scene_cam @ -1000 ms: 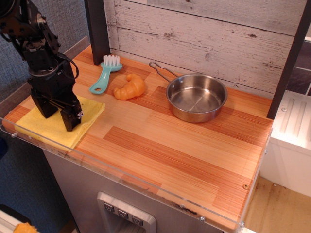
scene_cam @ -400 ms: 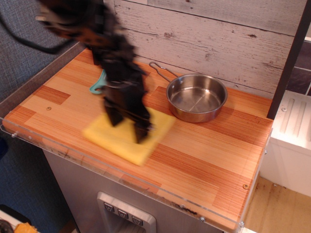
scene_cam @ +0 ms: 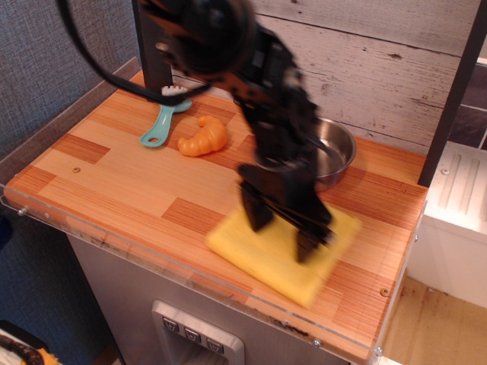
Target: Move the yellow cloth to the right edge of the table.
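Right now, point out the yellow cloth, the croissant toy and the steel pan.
yellow cloth (scene_cam: 274, 262): overhead table view, on its bare front part below the claw.
croissant toy (scene_cam: 202, 137): same view, on its middle bulge.
steel pan (scene_cam: 340, 152): same view, on its visible right rim.

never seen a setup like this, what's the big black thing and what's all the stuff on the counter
The big black thing is a robot arm, blurred because it is moving. At its lower end is its hand, two dark fingers pointing down onto a yellow cloth. Whether they pinch the cloth or only press on it is too blurred to tell.

There is one picture, taken by a fixed camera looking down at the counter from its front.

The surface is a striped wooden table with a clear plastic rim. The cloth lies in its right half, near the front edge. Behind the arm sits a steel pan, partly hidden. Toward the back left are an orange croissant toy and a teal brush with white bristles.
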Controlling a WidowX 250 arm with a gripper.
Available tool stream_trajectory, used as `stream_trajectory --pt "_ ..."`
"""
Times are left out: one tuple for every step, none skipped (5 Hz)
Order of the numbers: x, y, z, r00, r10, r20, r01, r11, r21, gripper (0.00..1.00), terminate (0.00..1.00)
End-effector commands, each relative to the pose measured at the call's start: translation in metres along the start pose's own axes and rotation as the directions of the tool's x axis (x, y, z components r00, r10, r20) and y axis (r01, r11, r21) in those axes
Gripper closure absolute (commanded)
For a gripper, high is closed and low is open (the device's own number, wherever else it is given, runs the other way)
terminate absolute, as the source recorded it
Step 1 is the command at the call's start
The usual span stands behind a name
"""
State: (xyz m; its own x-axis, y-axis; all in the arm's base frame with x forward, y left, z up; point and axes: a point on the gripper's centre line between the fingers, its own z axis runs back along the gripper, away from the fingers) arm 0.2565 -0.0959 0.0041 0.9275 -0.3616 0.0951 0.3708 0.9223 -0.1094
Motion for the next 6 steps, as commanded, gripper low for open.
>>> stream_trajectory --pt "-0.016 -0.028 0.001 0.970 0.227 -0.084 -0.231 0.972 -0.035 0.00 0.00" --pt "-0.007 -0.023 0.017 0.950 0.308 -0.044 -0.308 0.951 0.012 0.00 0.00" --pt "-0.005 -0.026 0.049 0.960 0.281 0.020 -0.281 0.959 0.029 0.00 0.00" --pt "-0.018 -0.028 0.088 0.971 0.227 0.082 -0.230 0.972 0.041 0.00 0.00" --pt "-0.028 -0.020 0.107 0.976 0.184 0.116 -0.189 0.981 0.036 0.00 0.00" --pt "-0.038 -0.004 0.123 0.978 0.166 0.126 -0.176 0.982 0.071 0.00 0.00"
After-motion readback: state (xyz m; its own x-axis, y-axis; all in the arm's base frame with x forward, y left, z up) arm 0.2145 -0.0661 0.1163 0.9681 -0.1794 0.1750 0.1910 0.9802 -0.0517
